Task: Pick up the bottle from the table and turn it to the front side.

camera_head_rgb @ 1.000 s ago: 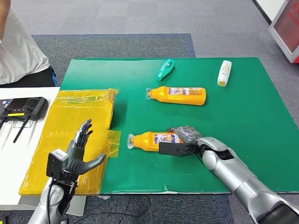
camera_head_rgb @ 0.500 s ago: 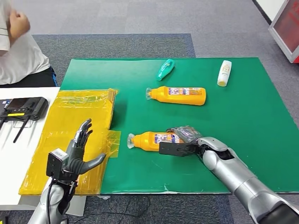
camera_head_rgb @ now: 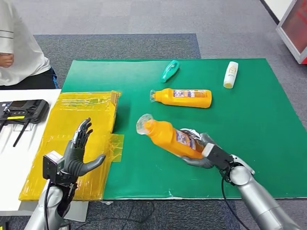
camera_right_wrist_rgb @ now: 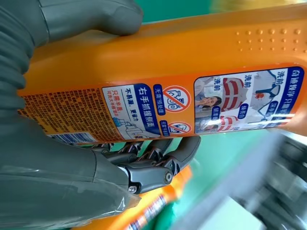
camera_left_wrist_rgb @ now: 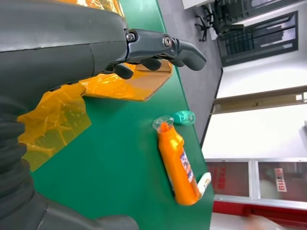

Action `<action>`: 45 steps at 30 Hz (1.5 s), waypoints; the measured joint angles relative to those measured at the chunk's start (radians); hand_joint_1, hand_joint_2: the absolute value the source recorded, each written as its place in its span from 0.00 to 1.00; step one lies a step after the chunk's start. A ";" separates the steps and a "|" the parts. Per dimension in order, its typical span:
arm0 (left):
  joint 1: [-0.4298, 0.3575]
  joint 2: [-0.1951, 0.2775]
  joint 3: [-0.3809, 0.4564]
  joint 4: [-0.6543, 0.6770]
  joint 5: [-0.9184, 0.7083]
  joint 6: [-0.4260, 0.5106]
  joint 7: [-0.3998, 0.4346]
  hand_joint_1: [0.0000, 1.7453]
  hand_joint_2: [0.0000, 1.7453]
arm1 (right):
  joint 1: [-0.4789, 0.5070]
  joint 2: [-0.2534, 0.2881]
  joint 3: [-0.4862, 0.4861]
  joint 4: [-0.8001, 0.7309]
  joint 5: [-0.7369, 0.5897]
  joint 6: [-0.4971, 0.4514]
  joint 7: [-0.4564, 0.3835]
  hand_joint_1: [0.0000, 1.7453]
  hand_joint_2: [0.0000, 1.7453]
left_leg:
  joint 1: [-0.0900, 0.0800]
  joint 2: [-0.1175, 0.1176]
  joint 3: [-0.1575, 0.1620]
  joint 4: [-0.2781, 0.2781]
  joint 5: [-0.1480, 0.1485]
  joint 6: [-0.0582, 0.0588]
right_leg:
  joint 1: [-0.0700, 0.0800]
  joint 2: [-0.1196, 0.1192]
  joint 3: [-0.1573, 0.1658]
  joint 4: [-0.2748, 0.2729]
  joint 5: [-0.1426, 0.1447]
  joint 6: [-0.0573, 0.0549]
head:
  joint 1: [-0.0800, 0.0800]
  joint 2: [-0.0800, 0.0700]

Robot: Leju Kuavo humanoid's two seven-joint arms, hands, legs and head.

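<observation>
An orange bottle (camera_head_rgb: 170, 138) with a clear cap is off the green mat (camera_head_rgb: 253, 120), tilted, cap end up and towards the left. My right hand (camera_head_rgb: 203, 153) grips its lower body from beneath. In the right wrist view the bottle's printed label (camera_right_wrist_rgb: 163, 72) faces the camera, with the thumb (camera_right_wrist_rgb: 90, 17) on one side and the fingers (camera_right_wrist_rgb: 159, 158) on the other. My left hand (camera_head_rgb: 77, 155) hovers over the yellow-wrapped box (camera_head_rgb: 72, 120), fingers spread and holding nothing; the left wrist view shows it (camera_left_wrist_rgb: 108, 48) above the box's edge.
A second orange bottle (camera_head_rgb: 184, 97) (camera_left_wrist_rgb: 177, 165) lies on the mat further back, with a green bottle (camera_head_rgb: 170, 71) and a white bottle (camera_head_rgb: 230, 74) beyond it. A black controller (camera_head_rgb: 23, 111) sits on the white table at the left. A person (camera_head_rgb: 18, 48) sits at far left.
My right hand has lifted the near orange bottle off the mat and tilted it, cap end up. The left hand shifted slightly left. The person lowered an arm.
</observation>
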State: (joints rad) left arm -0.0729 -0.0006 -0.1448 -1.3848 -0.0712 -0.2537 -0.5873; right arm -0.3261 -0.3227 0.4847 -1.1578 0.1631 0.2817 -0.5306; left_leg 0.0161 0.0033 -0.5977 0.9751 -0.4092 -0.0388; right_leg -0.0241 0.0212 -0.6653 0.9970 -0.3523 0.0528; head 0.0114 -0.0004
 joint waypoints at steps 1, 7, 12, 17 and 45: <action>-0.001 0.001 0.000 0.000 0.003 0.000 -0.001 0.00 1.00 | 0.017 0.007 -0.034 -0.014 -0.032 0.025 -0.018 1.00 1.00 | 0.000 0.000 0.000 0.000 0.000 0.000 | 0.000 0.000 0.000 0.000 0.000 0.000 | 0.000 0.000; -0.001 0.002 -0.005 0.000 0.013 0.005 -0.003 0.00 1.00 | 0.094 0.093 -0.223 -0.067 -0.230 0.216 -0.084 1.00 1.00 | 0.000 0.000 0.000 0.000 0.000 0.000 | 0.000 0.000 0.000 0.000 0.000 0.000 | 0.000 0.000; 0.000 0.003 -0.015 0.000 0.018 0.014 -0.002 0.00 1.00 | 0.128 0.179 -0.311 -0.091 -0.321 0.304 -0.074 1.00 1.00 | 0.000 0.000 0.000 0.000 0.000 0.000 | 0.000 0.000 0.000 0.000 0.000 0.000 | 0.000 0.000; -0.003 0.002 -0.030 0.000 0.019 0.016 0.002 0.00 1.00 | 0.141 0.245 -0.318 -0.093 -0.318 0.327 -0.053 1.00 1.00 | 0.000 0.000 0.000 0.000 0.001 -0.001 | 0.000 0.000 -0.001 0.000 0.000 0.000 | 0.000 0.000; -0.239 0.015 -0.221 0.086 0.274 -0.299 0.131 0.00 1.00 | 0.044 0.345 -0.101 0.058 -0.105 0.107 -0.095 1.00 1.00 | 0.000 0.000 -0.001 0.000 0.002 -0.001 | 0.000 0.000 -0.001 0.000 0.000 0.000 | 0.000 0.000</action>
State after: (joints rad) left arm -0.3122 0.0141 -0.3656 -1.2986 0.2029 -0.5524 -0.4558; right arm -0.2824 0.0220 0.3835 -1.0994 0.0583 0.3886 -0.6255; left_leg 0.0161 0.0031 -0.5984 0.9751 -0.4075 -0.0397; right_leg -0.0240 0.0211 -0.6661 0.9972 -0.3518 0.0525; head 0.0113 -0.0004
